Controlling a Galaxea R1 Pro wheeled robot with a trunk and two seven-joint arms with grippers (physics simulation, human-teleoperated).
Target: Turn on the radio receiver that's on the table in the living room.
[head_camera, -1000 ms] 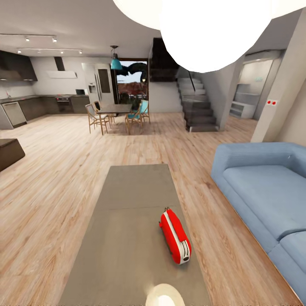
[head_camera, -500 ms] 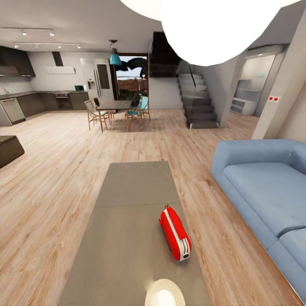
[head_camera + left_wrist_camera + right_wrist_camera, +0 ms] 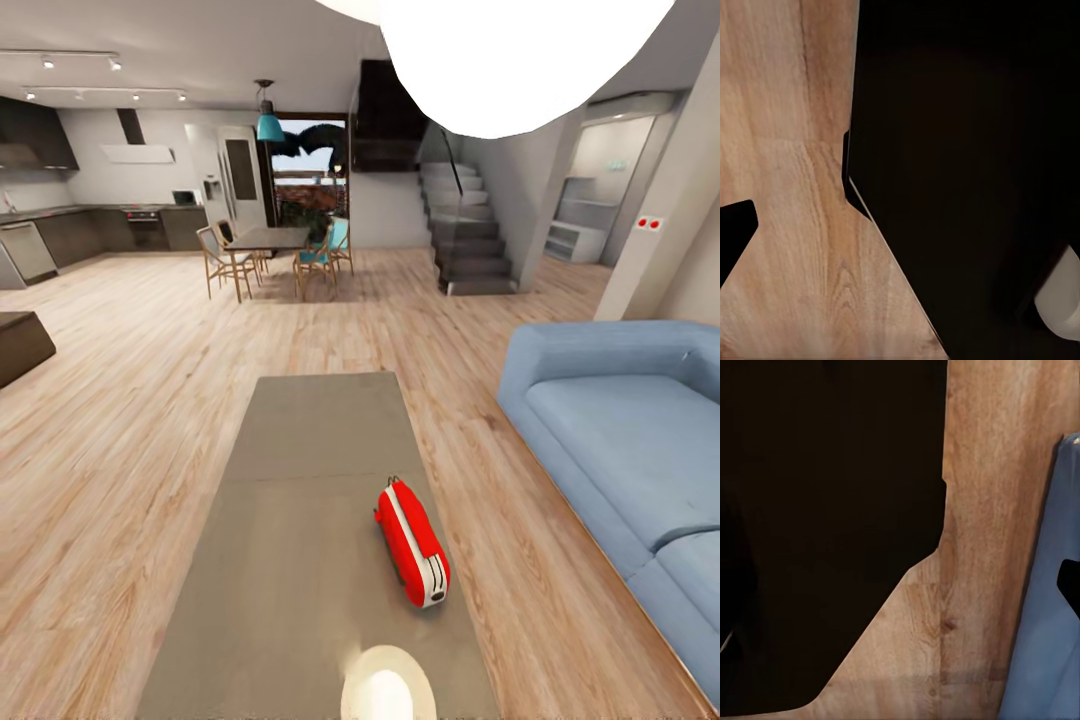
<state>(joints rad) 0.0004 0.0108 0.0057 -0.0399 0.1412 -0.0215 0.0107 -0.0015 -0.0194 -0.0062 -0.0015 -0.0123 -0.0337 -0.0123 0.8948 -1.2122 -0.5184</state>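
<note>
With the radio receiver (image 3: 412, 541) standing upright toward the right edge of the grey desk (image 3: 300, 480), I worry a blind reach could shove it off toward the sofa (image 3: 620, 440), since I cannot tell either tool's state.

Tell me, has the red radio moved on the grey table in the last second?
No. The radio receiver keeps its spot beside the table seam and right edge; the whole view shifted slightly because the camera moved.
</note>
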